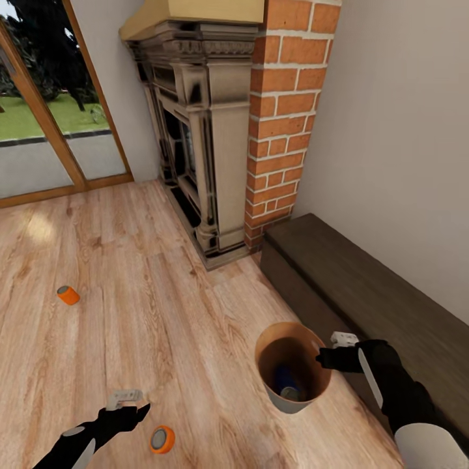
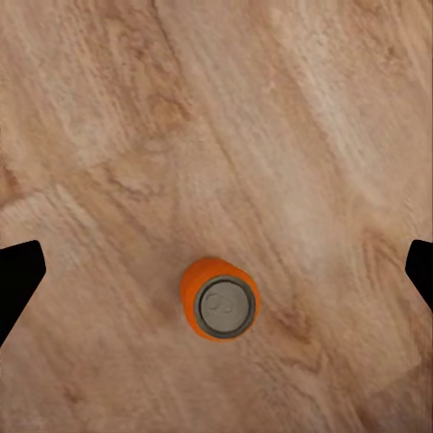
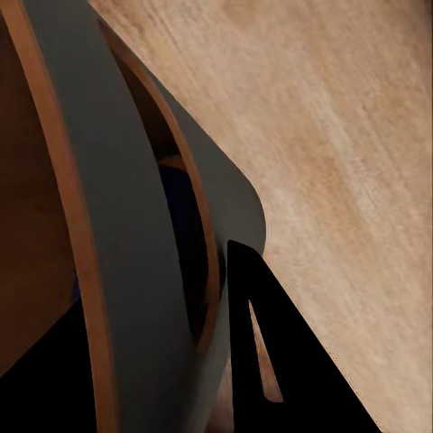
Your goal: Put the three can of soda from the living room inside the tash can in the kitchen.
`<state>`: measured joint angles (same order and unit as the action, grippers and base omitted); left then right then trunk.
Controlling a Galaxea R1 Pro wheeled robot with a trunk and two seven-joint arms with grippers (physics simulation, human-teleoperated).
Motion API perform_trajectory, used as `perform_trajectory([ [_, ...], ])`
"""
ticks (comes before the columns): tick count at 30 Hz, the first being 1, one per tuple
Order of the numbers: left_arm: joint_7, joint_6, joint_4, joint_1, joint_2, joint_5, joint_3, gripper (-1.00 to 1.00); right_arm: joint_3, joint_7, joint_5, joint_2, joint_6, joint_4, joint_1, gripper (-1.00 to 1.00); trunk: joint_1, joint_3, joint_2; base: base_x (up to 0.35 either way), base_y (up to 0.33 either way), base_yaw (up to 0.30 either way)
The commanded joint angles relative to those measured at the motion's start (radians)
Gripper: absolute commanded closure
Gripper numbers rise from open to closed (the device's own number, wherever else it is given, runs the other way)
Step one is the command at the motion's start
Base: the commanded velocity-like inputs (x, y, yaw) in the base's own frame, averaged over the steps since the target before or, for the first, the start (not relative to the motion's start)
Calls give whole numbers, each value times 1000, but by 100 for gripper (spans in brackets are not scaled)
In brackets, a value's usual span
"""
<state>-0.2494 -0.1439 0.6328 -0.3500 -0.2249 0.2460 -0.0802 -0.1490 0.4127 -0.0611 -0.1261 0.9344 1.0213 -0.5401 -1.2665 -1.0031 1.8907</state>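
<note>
The grey trash can (image 1: 281,398) with its tan-brown inside stands on the plank floor. My right gripper (image 1: 327,357) is shut on its rim, and one finger (image 3: 262,343) lies against the outer wall (image 3: 126,225). A dark blue can of soda (image 1: 285,379) lies inside at the bottom, and a blue patch of it (image 3: 185,216) shows past the rim. An orange can (image 1: 162,440) stands on the floor just right of my open left gripper (image 1: 133,409). That can (image 2: 219,299) sits between the widely spread fingertips (image 2: 18,280), untouched. Another orange can (image 1: 68,295) stands upright farther left.
A dark ornate fireplace (image 1: 195,143) and a red brick column (image 1: 286,111) stand ahead. A long dark low bench (image 1: 365,286) runs along the right wall, right beside the bin. A wood-framed glass door (image 1: 45,130) is at the far left. Bare plank floor lies between the cans.
</note>
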Motion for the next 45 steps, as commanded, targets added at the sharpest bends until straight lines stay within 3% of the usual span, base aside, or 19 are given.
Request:
perform_trajectory([
  [1, 2, 0, 0, 0, 0, 0, -1, -100, 1, 0, 17, 1, 4, 0, -2, 100, -4, -4, 7, 0, 0, 0],
  [7, 13, 7, -2, 0, 1, -2, -3, -100, 5, -3, 17, 5, 20, 0, -10, 100, -27, -28, 49, 0, 0, 0],
  [12, 27, 56, -27, 0, 2, -2, -3, -100, 20, -2, 17, 6, 50, 1, -13, 100, -46, -50, 84, 0, 0, 0],
  [17, 34, 100, -86, -1, 34, -2, -4, -100, 38, 0, 18, 8, 57, 0, -14, 100, -65, -72, 119, 0, 0, 0],
  [21, 34, 119, -92, -2, 41, -2, -4, -100, 50, 0, 18, 8, 58, 0, -13, 100, -81, -91, 147, 0, 0, 0],
  [45, 32, 127, -85, 0, 42, 1, -3, -100, 58, -1, 17, 18, 58, 24, -13, 100, -81, -123, 147, 126, 0, 0],
])
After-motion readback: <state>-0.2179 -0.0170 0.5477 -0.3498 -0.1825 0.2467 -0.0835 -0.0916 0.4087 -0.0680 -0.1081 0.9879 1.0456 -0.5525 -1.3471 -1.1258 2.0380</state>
